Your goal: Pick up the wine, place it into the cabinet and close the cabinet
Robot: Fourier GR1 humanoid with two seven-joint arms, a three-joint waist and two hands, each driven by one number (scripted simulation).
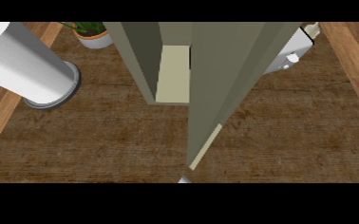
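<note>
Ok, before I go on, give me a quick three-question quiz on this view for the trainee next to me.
1. True or false: the cabinet door is shut.
2. Where does the potted plant stand? A) on the counter at the view's upper left, beside the cabinet; B) at the lower right; C) inside the cabinet.
3. In a word: can the wine be seen anywhere in the head view?

Key:
1. False. The door stands open, swung out toward the view's lower edge.
2. A.
3. No. It shows nowhere in this view.
</note>
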